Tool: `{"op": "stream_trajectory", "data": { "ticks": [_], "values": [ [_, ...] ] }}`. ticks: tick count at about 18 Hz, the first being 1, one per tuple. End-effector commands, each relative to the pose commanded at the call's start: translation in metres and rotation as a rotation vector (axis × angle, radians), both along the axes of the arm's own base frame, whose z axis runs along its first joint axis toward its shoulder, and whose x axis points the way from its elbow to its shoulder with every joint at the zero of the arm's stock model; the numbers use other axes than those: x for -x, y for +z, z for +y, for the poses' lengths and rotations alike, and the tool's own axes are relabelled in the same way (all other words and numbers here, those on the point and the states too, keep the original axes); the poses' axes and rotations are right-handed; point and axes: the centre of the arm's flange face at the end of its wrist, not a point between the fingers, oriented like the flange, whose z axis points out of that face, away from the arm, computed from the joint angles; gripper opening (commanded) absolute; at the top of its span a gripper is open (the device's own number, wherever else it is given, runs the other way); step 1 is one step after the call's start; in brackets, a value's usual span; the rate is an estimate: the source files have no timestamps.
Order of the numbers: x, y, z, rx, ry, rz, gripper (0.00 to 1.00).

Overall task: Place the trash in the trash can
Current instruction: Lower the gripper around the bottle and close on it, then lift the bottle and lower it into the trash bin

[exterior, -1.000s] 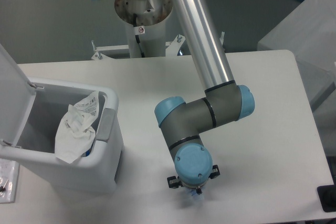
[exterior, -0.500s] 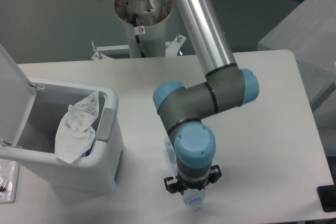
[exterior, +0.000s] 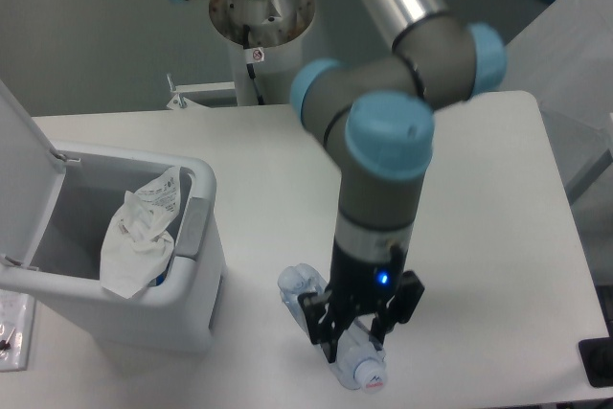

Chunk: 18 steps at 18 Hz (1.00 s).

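Overhead, a grey and blue robot arm [exterior: 383, 189] reaches down over a white worktop [exterior: 488, 227]. Its black pincer [exterior: 351, 340] is closed around the middle of a clear crinkled plastic bottle with a white cap [exterior: 330, 326], which is held up well above the worktop. To the left stands a white boxy plastic bin with rounded corners [exterior: 115, 308], its flip lid [exterior: 19, 170] raised. A crumpled white plastic wrapper with small dark print [exterior: 139, 237] rests inside the bin.
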Motion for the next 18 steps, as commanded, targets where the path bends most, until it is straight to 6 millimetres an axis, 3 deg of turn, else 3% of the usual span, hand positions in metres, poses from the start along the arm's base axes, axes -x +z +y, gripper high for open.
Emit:
{"op": "stream_trajectory", "data": {
  "ticks": [4,8,12,18],
  "values": [
    [-0.006,0.049,-0.008,-0.132,-0.047,-0.001,0.62],
    [-0.028,0.09,-0.014,-0.247,-0.104,0.019,0.62],
    [-0.046,0.11,-0.017,-0.324,-0.146,-0.043,0.62],
    [-0.075,0.115,-0.018,-0.356,-0.187,-0.101,0.62]
  ]
}}
